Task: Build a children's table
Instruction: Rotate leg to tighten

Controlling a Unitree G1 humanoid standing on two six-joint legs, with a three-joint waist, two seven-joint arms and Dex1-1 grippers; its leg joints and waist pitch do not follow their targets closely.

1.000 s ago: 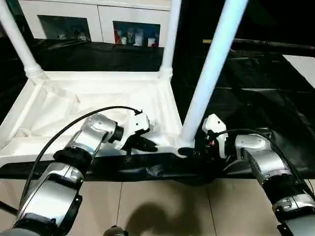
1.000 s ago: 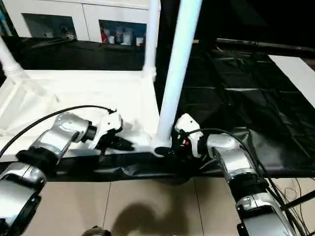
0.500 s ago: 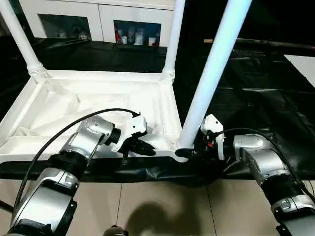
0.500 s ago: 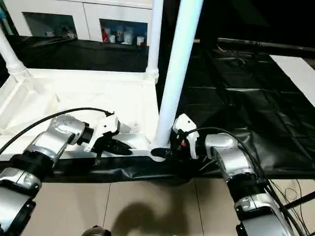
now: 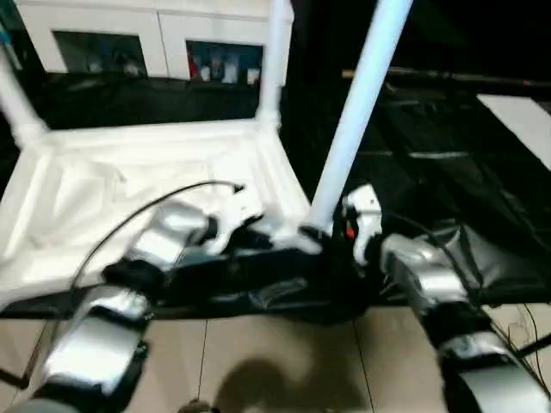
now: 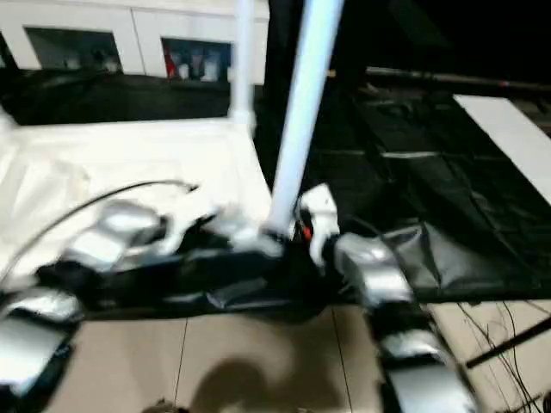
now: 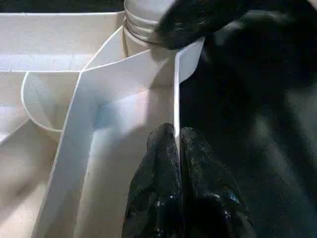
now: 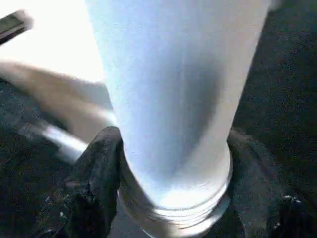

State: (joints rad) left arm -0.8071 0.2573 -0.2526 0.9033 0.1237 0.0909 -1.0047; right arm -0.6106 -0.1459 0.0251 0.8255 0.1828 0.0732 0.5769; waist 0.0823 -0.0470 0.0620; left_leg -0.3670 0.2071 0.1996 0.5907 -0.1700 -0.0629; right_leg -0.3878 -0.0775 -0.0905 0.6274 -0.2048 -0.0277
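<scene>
The children's table's white tabletop [image 5: 103,181] lies underside up on the black-sheeted worktable [image 5: 430,155]. Three white legs stand in its corner sockets: far left [image 5: 13,99], far right [image 5: 275,52] and near right [image 5: 357,112]. My left gripper [image 7: 176,136] is shut on the tabletop's thin near rim wall, close to the near right socket [image 7: 143,25]. My right gripper [image 8: 173,163] clasps the base of the near right leg [image 8: 173,89], one black finger [image 8: 99,173] pressed on each side just above the socket.
A white cabinet [image 5: 164,43] with glass doors stands behind the worktable. A long flat white board [image 5: 516,120] lies at the far right on the black sheet. Tan floor tiles [image 5: 275,361] show below the table's front edge, with cables [image 6: 499,335] at the right.
The head camera has swung, so the whole picture has shifted. My right gripper's fingers have closed in on the near right leg's base. The left gripper keeps its hold on the rim.
</scene>
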